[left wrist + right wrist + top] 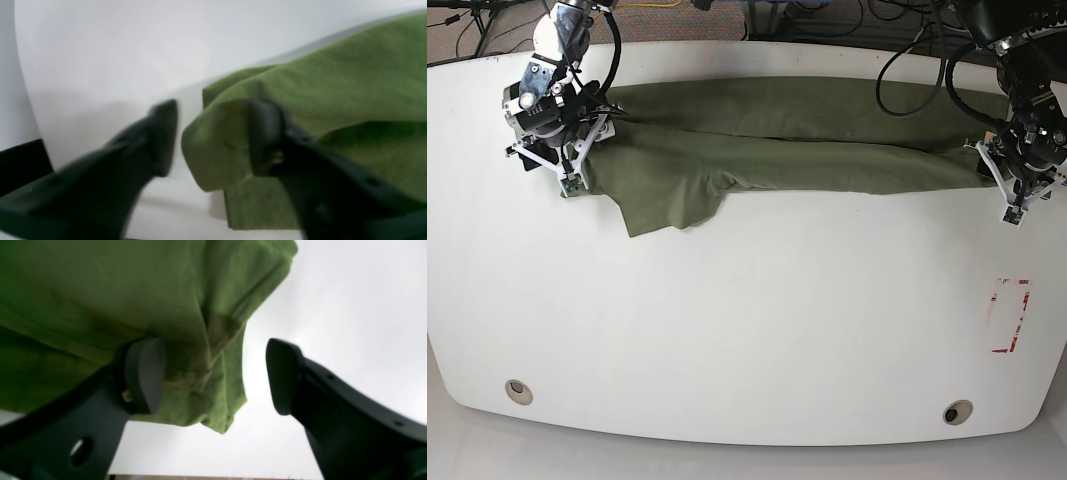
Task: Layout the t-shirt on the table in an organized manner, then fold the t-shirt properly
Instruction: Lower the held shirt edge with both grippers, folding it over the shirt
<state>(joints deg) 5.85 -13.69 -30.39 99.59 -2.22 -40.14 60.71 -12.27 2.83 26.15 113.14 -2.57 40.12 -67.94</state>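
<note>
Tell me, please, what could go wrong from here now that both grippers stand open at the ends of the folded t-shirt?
1. In the left wrist view, the t-shirt corner lies below the fingers of the left gripper; reaching down may drag it.
2. In the right wrist view, cloth also lies below the fingers of the right gripper.
3. In the base view, a flap juts toward the table front, so later folds may be uneven.
</note>
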